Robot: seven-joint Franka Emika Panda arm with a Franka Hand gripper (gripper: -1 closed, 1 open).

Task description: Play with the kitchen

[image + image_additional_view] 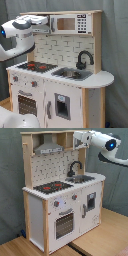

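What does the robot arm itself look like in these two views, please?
The arm has smooth, rounded white casings with dark grey bands at the joints and a glowing blue light, seen on its wrist section in both exterior views. No loose cables or printed markings are discernible.

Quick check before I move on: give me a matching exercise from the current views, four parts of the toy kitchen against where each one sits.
Things:
1. hob
2. tap
3. microwave
4. oven door

Places:
A. top shelf, next to the gripper
B. front panel, below the knobs
C. worktop, over the sink
D. worktop, under the hood

Pairs: 1-D, 2-C, 3-A, 4-B
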